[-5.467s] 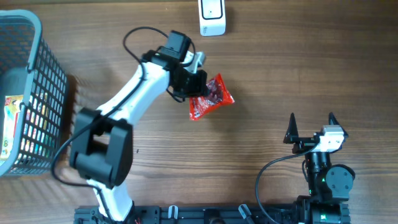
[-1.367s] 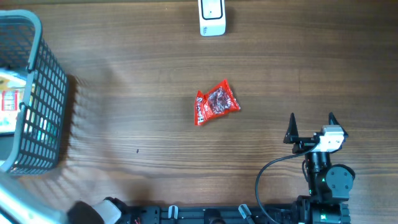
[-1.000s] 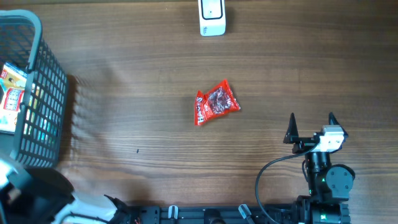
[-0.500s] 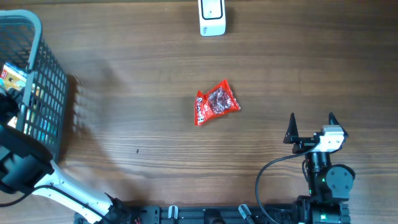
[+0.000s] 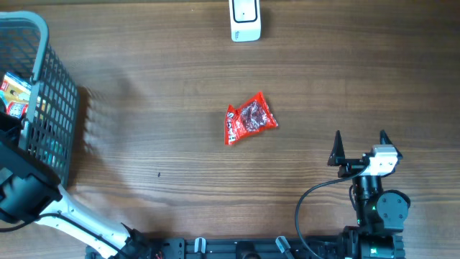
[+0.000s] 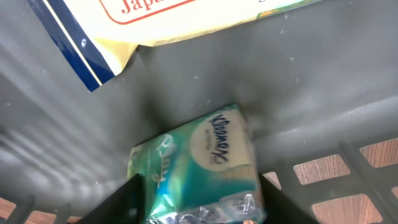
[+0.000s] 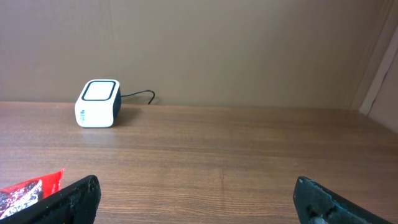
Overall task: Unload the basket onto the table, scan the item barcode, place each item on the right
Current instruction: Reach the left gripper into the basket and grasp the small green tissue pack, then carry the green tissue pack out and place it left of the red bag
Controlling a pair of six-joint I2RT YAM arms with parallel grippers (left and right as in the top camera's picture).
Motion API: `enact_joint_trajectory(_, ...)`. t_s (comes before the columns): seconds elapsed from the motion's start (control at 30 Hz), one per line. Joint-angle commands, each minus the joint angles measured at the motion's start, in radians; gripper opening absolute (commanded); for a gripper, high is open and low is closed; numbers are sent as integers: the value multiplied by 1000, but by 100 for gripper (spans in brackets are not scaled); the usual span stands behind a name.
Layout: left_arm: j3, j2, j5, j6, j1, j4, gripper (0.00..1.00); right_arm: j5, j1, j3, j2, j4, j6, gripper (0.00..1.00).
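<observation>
My left gripper [image 6: 199, 211] is down inside the grey basket [image 5: 43, 43]. Its two dark fingers are closing around a green tissue pack [image 6: 205, 155] lying on the basket floor. In the overhead view only the left arm [image 5: 21, 187] shows at the frame's left edge. A red snack packet [image 5: 248, 119] lies loose mid-table, and its corner shows at the right wrist view's lower left [image 7: 28, 186]. The white barcode scanner [image 5: 245, 19] stands at the far edge. My right gripper [image 5: 359, 147] rests open near the front right, holding nothing.
A yellow packet with red lettering and a blue stripe [image 6: 155, 18] lies in the basket just beyond the tissue pack. The basket's mesh wall [image 6: 311, 93] rises close on the right of my left fingers. The scanner's cable [image 7: 140, 94] trails behind it.
The left arm, which held the red packet mid-table earlier, left it lying there, swung to the basket and reached in. The right arm has not moved.
</observation>
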Motion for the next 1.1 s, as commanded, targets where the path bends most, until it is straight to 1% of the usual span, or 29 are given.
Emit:
enact_joint_trajectory(0.0, -10, 13, 8, -32, -3, 15, 26, 10, 3, -1, -6, 3, 13, 100)
enact_joint_trajectory(0.03, -8, 12, 8, -32, -3, 32, 15, 10, 3, -1, -6, 3, 13, 100)
enact_joint_trajectory(0.1, 2, 12, 8, -32, -2, 43, 4, 10, 3, -1, -6, 3, 13, 100)
enact_joint_trajectory(0.2, 103, 12, 9, -32, -3, 3, 4, 10, 3, -1, -6, 3, 13, 100)
enact_joint_trajectory(0.23, 165, 11, 9, -32, -3, -28, 4, 10, 3, -1, -6, 3, 13, 100)
enact_joint_trajectory(0.3, 332, 5, 17, -32, -3, -100, 4, 10, 3, -1, -6, 3, 13, 100)
enact_joint_trajectory(0.33, 462, -1, 45, -32, -3, -146, 4, 10, 3, -1, -6, 3, 13, 100)
enact_joint_trajectory(0.4, 629, -18, 105, -32, -4, -187, 4, 10, 3, -1, -6, 3, 13, 100)
enact_joint_trajectory(0.47, 780, -68, 183, -32, -9, -181, 4, 10, 3, -1, -6, 3, 13, 100)
enact_joint_trajectory(0.53, 873, -145, 240, -45, -27, -137, 4, 10, 3, -1, -6, 3, 13, 100)
enact_joint_trajectory(0.63, 883, -259, 241, -104, -98, -84, 4, 10, 3, -1, -6, 3, 13, 100)
enact_joint_trajectory(0.7, 883, -302, 249, -111, -202, -97, 4, 10, 3, -1, -6, 3, 13, 100)
enact_joint_trajectory(0.73, 883, -308, 281, -110, -336, -132, 4, 10, 3, -1, -6, 3, 13, 100)
enact_joint_trajectory(0.77, 880, -301, 282, -101, -420, -154, 4, 10, 3, -1, -6, 3, 13, 100)
enact_joint_trajectory(0.8, 873, -286, 269, -72, -520, -172, 4, 10, 3, -1, -6, 3, 13, 100)
enact_joint_trajectory(0.83, 860, -268, 240, -72, -603, -187, 4, 10, 3, -1, -6, 3, 13, 100)
enact_joint_trajectory(0.87, 832, -234, 208, -72, -713, -214, 4, 10, 3, -1, -6, 3, 13, 100)
enact_joint_trajectory(0.97, 691, -139, 140, -72, -922, -241, 4, 10, 3, -1, -6, 3, 13, 100)
enact_joint_trajectory(1.0, 589, -88, 131, -73, -1002, -214, 4, 10, 3, -1, -6, 3, 13, 100)
enact_joint_trajectory(1.07, 427, -6, 131, -73, -1099, -143, 4, 10, 3, -1, -6, 3, 13, 100)
